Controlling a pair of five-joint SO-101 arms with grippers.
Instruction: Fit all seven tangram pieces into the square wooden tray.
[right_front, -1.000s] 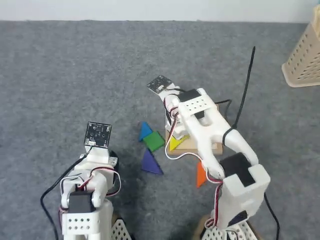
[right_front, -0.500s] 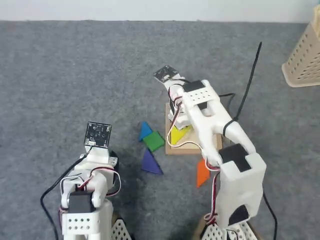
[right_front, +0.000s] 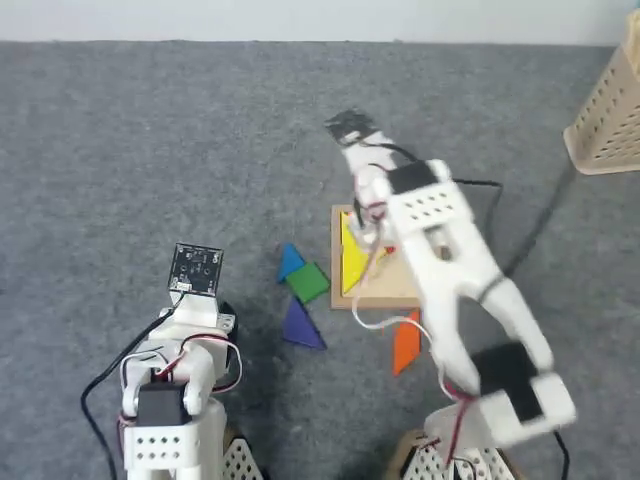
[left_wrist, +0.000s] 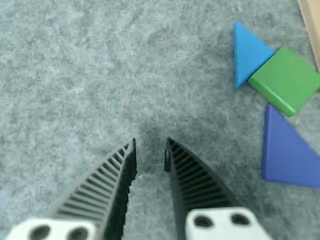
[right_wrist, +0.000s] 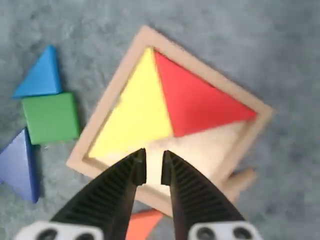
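The square wooden tray (right_wrist: 250, 132) (right_front: 400, 292) holds a yellow triangle (right_wrist: 135, 120) (right_front: 352, 255) and a red triangle (right_wrist: 197, 102), edge to edge. My right gripper (right_wrist: 153, 162) hangs above the tray's bare part, slightly open, with nothing in it. An orange piece (right_front: 405, 343) (right_wrist: 145, 222) lies on the carpet just in front of the tray. Left of the tray lie a light blue triangle (right_front: 290, 262) (left_wrist: 247, 55), a green square (right_front: 308, 283) (left_wrist: 285, 80) and a dark blue triangle (right_front: 300, 325) (left_wrist: 287, 152). My left gripper (left_wrist: 150, 145) is slightly open and low over bare carpet, short of these three.
A beige perforated container (right_front: 605, 110) stands at the back right. A black cable (right_front: 525, 245) trails from the right arm. Grey carpet (right_front: 150, 130) stretches open across the back and left.
The right arm has risen and swung toward the back right, uncovering the yellow triangle in the tray. The left arm has not moved.
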